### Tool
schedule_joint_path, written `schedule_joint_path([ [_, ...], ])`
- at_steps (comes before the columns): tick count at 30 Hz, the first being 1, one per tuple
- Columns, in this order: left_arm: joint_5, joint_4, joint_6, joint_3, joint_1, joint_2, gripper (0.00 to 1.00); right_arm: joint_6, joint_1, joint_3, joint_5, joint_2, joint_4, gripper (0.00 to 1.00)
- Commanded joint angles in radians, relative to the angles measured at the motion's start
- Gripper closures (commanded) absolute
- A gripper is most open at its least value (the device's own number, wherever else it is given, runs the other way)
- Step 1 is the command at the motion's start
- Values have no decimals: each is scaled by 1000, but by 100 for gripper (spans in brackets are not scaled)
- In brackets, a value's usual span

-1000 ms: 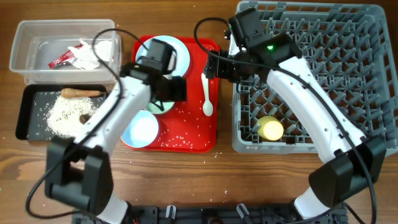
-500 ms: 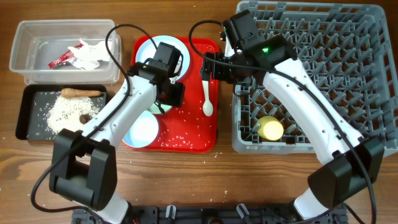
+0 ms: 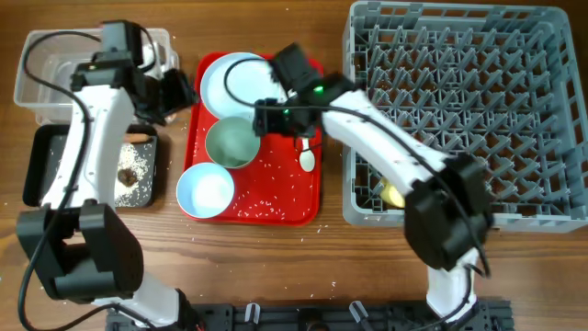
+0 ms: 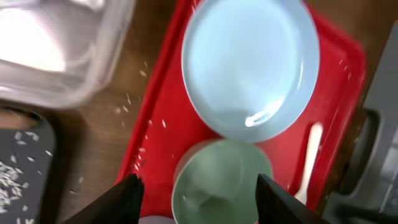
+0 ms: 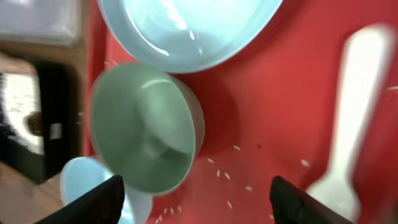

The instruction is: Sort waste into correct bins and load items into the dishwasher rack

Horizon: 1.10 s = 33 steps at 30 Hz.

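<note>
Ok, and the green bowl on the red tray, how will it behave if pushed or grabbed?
The green bowl looks stiff and glossy, so its rim may be slippery. It stands upright on the red tray, so a push would probably slide it, not tip it. The plate lies beside it and would likely get bumped.

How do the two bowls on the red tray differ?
The green round bowl sits mid-tray, beside the pale blue round plate; the pale blue round bowl sits at the red tray's near-left corner. The green bowl is darker than the blue bowl. Both stand upright.
</note>
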<state>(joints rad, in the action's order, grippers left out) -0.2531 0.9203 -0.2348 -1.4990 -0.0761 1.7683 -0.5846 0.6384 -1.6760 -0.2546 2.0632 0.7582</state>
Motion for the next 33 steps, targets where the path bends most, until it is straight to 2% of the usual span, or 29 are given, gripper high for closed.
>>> schedule_joint_path([
  [1,-27,-2,-66,-27,-70,-3,41,-51,43,1,-7,86,-26,33],
  [6,-27,-69,-233,-27,-227,-3,40,-73,74,1,-3,138,-87,62],
  [8,-27,-79,-245,-27,-274,-3,19,-105,76,1,17,155,-90,70],
  [10,-27,-67,-245,-25,-301,-3,9,-122,76,1,18,180,-90,75],
  [11,-26,-52,-245,-25,-303,-3,0,-122,76,1,18,185,-90,85],
  [13,-27,-48,-245,-25,-303,-3,0,-126,75,1,19,183,-91,96],
  [18,-27,-48,-245,-25,-303,-3,0,-121,47,0,49,68,-34,96],
  [23,-27,-48,-245,-25,-303,-3,0,-95,-91,0,266,-289,79,95],
  [24,-27,-48,-245,-25,-303,-3,0,-92,-124,0,336,-337,93,96],
  [26,-27,-48,-245,-25,-303,-3,0,-76,-217,0,595,-417,121,96],
  [28,-27,-48,-245,-25,-303,-3,0,-3,-306,1,917,-397,113,96],
  [32,-27,-48,-245,-25,-303,-3,0,298,-361,1,1255,-237,-107,96],
  [33,-27,-48,-245,-25,-303,-3,0,420,-362,1,1372,-180,-199,96],
])
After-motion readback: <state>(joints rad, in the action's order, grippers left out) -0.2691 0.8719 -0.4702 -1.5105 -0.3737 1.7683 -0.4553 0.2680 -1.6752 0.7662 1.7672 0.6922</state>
